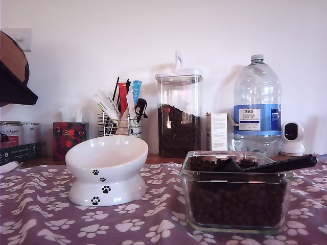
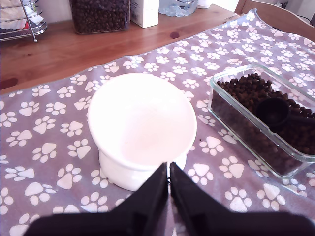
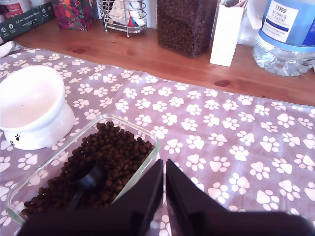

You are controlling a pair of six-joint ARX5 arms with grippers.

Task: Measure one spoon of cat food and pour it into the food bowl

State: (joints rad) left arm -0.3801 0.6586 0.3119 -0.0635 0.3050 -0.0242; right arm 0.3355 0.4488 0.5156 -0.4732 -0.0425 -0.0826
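On the paw-print cloth, the spoon [image 1: 271, 165] lay in the cat food [image 3: 106, 157], ready for scooping; the food bowl [image 1: 104, 168] stood empty, both grippers clenched on nothing.

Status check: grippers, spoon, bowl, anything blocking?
My first gripper shut, above food bowl; my second gripper shut, empty. Spoon untouched on cat food in glass container. Bowl empty. Nothing blocking.

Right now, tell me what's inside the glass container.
Glass container holds cat food; the spoon lies on it, cup up and empty. Kibble beneath the cup is hidden.
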